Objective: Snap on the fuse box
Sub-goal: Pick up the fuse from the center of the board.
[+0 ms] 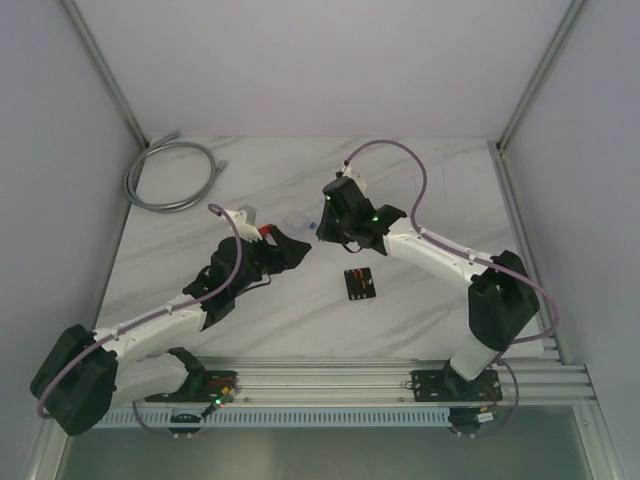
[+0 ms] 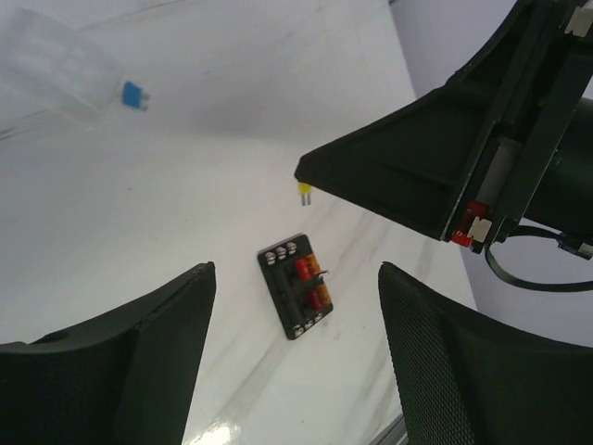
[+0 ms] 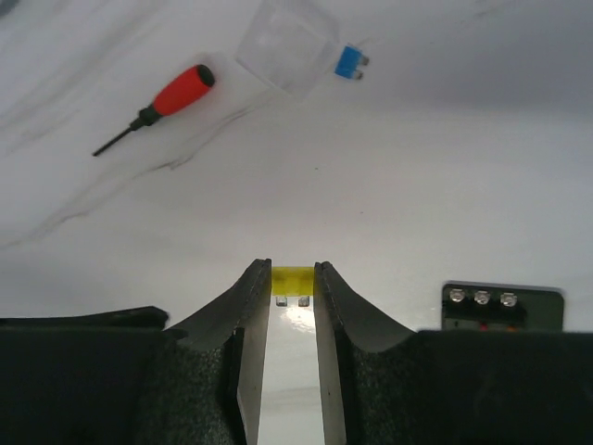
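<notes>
The fuse box (image 1: 358,285) is a small black block with red and orange fuses, lying flat on the marble table between the two arms. In the left wrist view the fuse box (image 2: 296,286) lies below and between my left gripper's (image 2: 296,270) wide-apart fingers, which hold nothing. My right gripper (image 3: 292,273) is shut on a small yellow fuse (image 3: 292,278), prongs pointing down, above the table. The fuse box (image 3: 505,306) shows at that view's lower right, partly hidden by the finger. From the left wrist, the yellow fuse (image 2: 304,192) hangs at the right gripper's tip, up and apart from the box.
A clear square cover (image 3: 287,46) with a blue fuse (image 3: 349,61) beside it lies farther back on the table. A red-handled tool (image 3: 171,93) lies to their left. A grey coiled cable (image 1: 170,175) rests at the back left corner. A rail (image 1: 400,375) runs along the near edge.
</notes>
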